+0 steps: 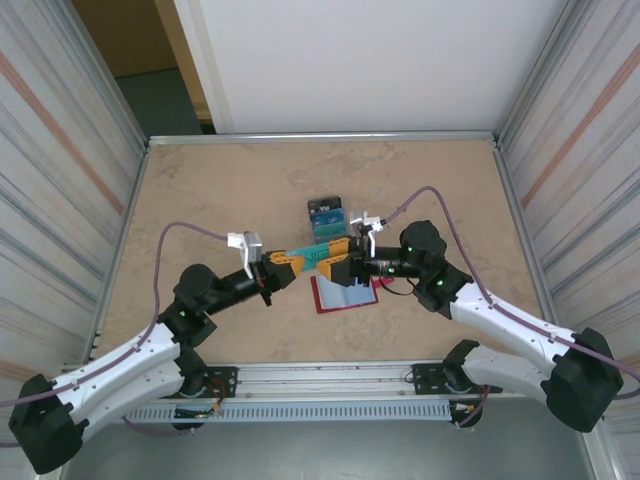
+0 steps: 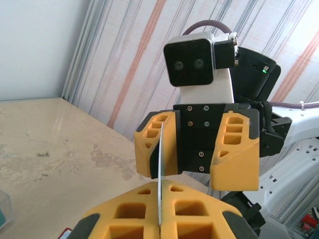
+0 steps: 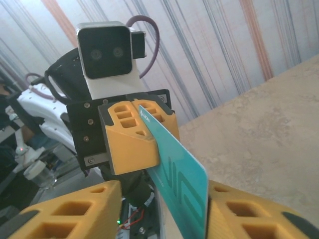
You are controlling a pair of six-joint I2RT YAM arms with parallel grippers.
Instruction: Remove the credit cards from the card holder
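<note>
Card (image 3: pixel 182 179), teal with pale lettering (too skewed to read), pinched by left fingers (image 3: pixel 129 139); right fingers (image 3: pixel 249 209) spread wide around it. Red wallet (image 1: pixel 345 298) lies mid-frame on tabletop (image 1: pixel 220 190) below them.

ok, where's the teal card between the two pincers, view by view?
Top external: teal card mid-table, between the left pincer and the right pincer.
Left wrist: edge-on, a thin pale line, bottom centre.
Right wrist: face-on, lower centre.
Shared landmark: the left pincer, shut on the card.
</note>
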